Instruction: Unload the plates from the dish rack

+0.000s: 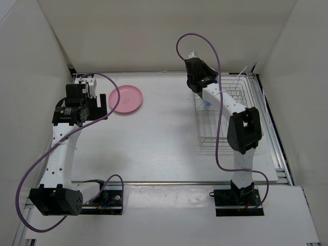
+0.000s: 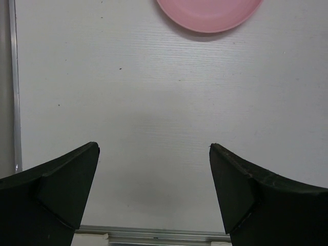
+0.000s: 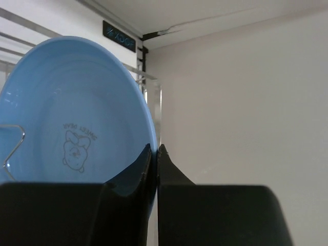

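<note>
Two plates, one off the dish rack and one in it

The pink plate point(image 1: 125, 99) lies flat and rim-up on the white table point(image 1: 164, 138), at the far left, well apart from the dish rack point(image 1: 207, 130). The rack is a silver wire rectangle at the far right. The light blue plate point(image 3: 77, 128) stands on edge among its bars, with a small bear drawing and lettering on its face. The right gripper point(image 3: 156, 151) pinches its rim.
</note>
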Robot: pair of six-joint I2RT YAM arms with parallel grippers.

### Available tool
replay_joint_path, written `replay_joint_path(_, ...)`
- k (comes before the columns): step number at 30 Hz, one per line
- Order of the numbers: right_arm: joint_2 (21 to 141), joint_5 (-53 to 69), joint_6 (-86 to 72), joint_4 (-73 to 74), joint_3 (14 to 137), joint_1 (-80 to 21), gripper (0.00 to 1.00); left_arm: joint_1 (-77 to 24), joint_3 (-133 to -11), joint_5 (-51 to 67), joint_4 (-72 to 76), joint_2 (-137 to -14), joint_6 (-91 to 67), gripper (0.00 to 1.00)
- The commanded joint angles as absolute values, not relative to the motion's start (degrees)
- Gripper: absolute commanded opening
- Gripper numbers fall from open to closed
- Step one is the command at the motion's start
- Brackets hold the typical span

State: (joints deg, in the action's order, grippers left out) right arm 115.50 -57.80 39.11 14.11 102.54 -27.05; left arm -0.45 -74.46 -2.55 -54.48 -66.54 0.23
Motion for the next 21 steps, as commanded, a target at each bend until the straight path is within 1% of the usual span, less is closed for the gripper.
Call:
replay_joint_path(1,111.45,-63.72,48.85,0.11,100.90,-26.81,0.00,-0.44,-72.61,-1.23,-51.60,-66.71,0.96,1.00)
replay_joint_path(4,108.55,-64.42,52.11,-2.71,99.67,-26.81,0.00,-0.44,-71.46,-1.23,-48.87,-67.23,2.19,1.00)
replay_joint_path(8,100.47,-63.12,53.26,-2.56,96.33,-26.81,0.00,-0.44,-76.36,0.25,-48.25,-70.30,2.20,1.00)
replay_joint_path(11,95.02,-62.23,50.63,1.83,95.71,-26.81,0.00,-0.97,-82.25,3.67,-48.87,-73.82,2.20,1.00)
replay_joint_path(13,91.78,-60.04,45.90,5.34,95.71,-26.81,0.00,-2.71,-84.45,4.31,-48.26,-75.49,1.15,1.00)
replay_joint_path(14,90.89,-58.72,43.53,11.28,96.41,-26.81,0.00,-3.42,-85.07,6.05,-47.64,-76.02,1.14,1.00)
replay_joint_path(15,90.10,-57.06,37.85,14.90,98.24,-26.81,0.00,-4.21,-85.77,6.93,-47.64,-76.63,1.14,1.00)
replay_joint_path(16,88.52,-50.86,34.31,24.16,99.39,-26.81,0.00,-6.05,-87.87,9.38,-48.16,-78.64,1.14,1.00)
replay_joint_path(18,86.06,-40.58,23.89,33.09,102.37,-26.81,0.00,-8.25,-89.99,12.82,-50.27,-80.94,2.02,1.00)
replay_joint_path(19,85.00,-33.64,21.82,39.49,102.39,-26.81,0.00,-10.78,-91.31,16.05,-50.27,-82.51,2.72,1.00)
replay_joint_path(20,83.86,-26.88,20.23,41.12,101.87,-26.28,0.00,-12.29,-91.84,17.65,-50.27,-83.14,3.68,1.00)
replay_joint_path(21,81.32,-14.45,19.43,42.96,99.34,-26.28,0.00,-15.52,-93.67,19.93,-50.97,-84.62,4.21,1.00)
